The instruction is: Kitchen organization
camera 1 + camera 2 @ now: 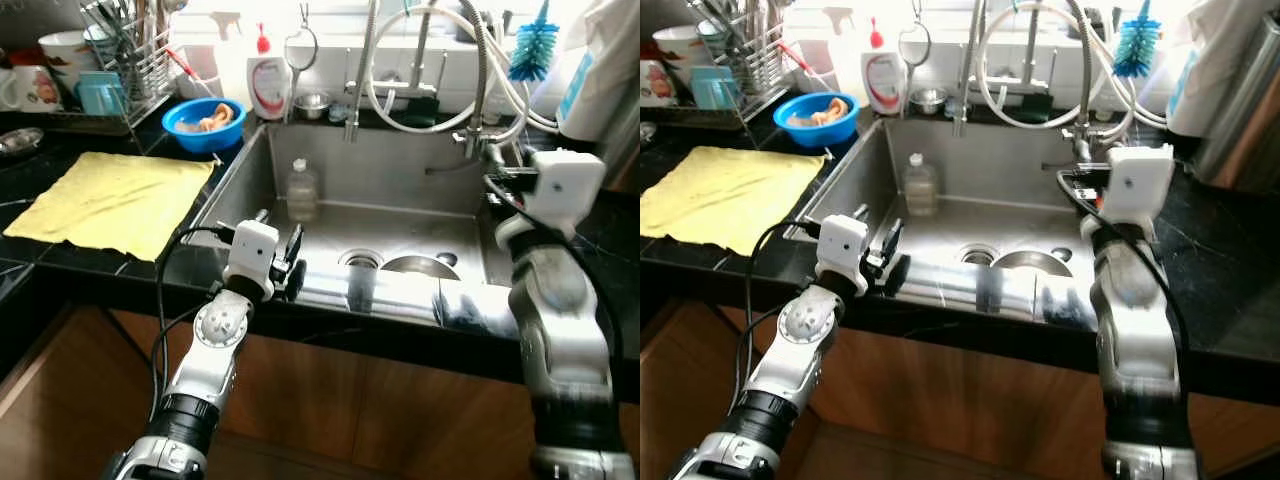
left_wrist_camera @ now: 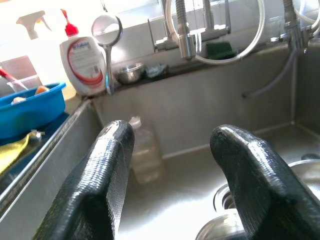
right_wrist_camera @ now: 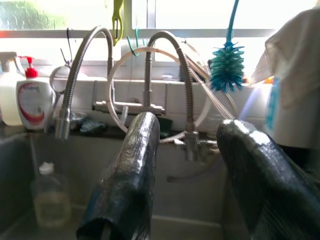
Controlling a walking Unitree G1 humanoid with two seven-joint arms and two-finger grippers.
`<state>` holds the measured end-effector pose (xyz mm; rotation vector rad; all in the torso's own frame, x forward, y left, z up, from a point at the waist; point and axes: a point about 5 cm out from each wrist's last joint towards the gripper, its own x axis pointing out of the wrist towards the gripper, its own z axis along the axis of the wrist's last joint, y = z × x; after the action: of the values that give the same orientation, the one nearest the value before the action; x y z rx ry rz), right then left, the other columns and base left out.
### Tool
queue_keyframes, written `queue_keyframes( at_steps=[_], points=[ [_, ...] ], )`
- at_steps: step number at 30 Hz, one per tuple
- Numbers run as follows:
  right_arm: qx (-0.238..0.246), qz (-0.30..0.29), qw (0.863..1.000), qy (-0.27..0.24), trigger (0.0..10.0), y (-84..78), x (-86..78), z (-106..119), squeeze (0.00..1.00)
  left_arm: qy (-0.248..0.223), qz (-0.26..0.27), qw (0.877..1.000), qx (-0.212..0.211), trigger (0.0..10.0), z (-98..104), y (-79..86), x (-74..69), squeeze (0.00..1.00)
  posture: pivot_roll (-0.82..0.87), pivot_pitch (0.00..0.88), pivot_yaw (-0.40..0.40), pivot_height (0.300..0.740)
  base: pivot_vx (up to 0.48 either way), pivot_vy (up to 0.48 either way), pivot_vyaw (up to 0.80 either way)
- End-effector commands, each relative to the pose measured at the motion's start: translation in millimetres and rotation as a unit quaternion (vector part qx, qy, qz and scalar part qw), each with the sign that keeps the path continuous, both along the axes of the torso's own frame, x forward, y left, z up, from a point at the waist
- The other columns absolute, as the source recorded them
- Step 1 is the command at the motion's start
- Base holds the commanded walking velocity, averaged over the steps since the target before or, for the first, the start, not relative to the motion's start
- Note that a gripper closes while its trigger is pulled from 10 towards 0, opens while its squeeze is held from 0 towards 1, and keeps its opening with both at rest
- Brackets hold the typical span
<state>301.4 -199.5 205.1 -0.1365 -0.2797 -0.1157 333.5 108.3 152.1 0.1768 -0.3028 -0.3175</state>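
Standing against the back left wall of the steel sink (image 1: 455,185) is a small clear bottle (image 1: 302,190) with a white cap, upright on the basin floor, with a round metal plate or lid (image 1: 420,266) lying near the drain (image 1: 361,259). Behind the basin a long flexible faucet (image 1: 360,70) hangs over it amid loops of pale hose, a white soap dispenser (image 1: 268,82) with a red pump stands on the ledge beside a hanging strainer (image 1: 300,45), and a teal bottle brush (image 1: 531,45) hangs at the right. On the dark counter to the left lie a yellow cloth (image 1: 115,200), a blue bowl (image 1: 203,123) and a dish rack (image 1: 125,65) with mugs and utensils. The left gripper (image 2: 170,175) hovers at the sink's front edge, its two black fingers spread apart and holding nothing; the bottle shows beyond them, well apart, just past the left finger. The right gripper (image 3: 192,180) is raised at the sink's right side, fingers likewise parted and empty, pointing toward the faucet, with the bottle low and off to its left.
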Motion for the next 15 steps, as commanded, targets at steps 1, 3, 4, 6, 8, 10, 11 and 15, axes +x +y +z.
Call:
queue_keyframes(
  at_steps=[1,3,4,6,8,10,11,15],
  points=[
    [-0.011,-0.002,1.000,-0.014,10.0,3.8,-8.3,3.1,0.00,-0.014,0.005,1.000,0.002,10.0,7.8,2.2,1.7,0.00,-0.08,0.000,0.039,0.740,0.000,0.000,0.00],
    [-0.027,-0.030,0.999,0.017,10.0,-10.6,-23.1,-15.6,0.00,-0.015,0.004,1.000,0.002,10.0,8.0,1.8,2.1,0.00,-0.08,0.000,0.040,0.740,0.000,0.000,0.00],
    [-0.027,-0.030,0.999,0.017,10.0,-10.6,-23.1,-15.6,0.00,-0.015,0.004,1.000,0.002,10.0,8.0,1.8,2.1,0.00,-0.08,0.000,0.040,0.740,0.000,0.000,0.00],
    [-0.012,-0.041,0.999,0.005,10.0,-18.2,-18.0,-6.8,0.00,-0.020,0.010,1.000,0.002,10.0,9.8,3.0,3.3,0.00,-0.09,0.000,0.038,0.740,0.000,0.000,0.00],
    [-0.011,-0.040,0.999,-0.003,10.0,-17.7,-14.1,-0.8,0.00,-0.023,0.013,1.000,0.003,10.0,11.0,3.6,3.9,0.00,-0.09,0.000,0.038,0.740,0.000,0.000,0.00],
    [-0.018,-0.035,0.999,-0.008,10.0,-15.7,-11.3,2.7,0.00,-0.025,0.015,1.000,0.004,10.0,11.4,3.7,4.0,0.00,-0.08,0.000,0.035,0.740,0.000,0.000,0.00],
    [-0.026,-0.034,0.999,-0.011,10.0,-13.4,-9.7,5.4,0.00,-0.026,0.017,0.999,0.005,10.0,11.6,4.1,4.0,0.00,-0.08,0.000,0.034,0.740,0.000,0.000,0.00],
    [-0.032,-0.032,0.999,-0.018,10.0,-7.7,-5.8,12.3,0.00,-0.027,0.022,0.999,0.008,10.0,11.9,7.6,3.7,0.00,-0.07,0.000,0.032,0.740,0.000,-0.386,0.00]
  ],
)
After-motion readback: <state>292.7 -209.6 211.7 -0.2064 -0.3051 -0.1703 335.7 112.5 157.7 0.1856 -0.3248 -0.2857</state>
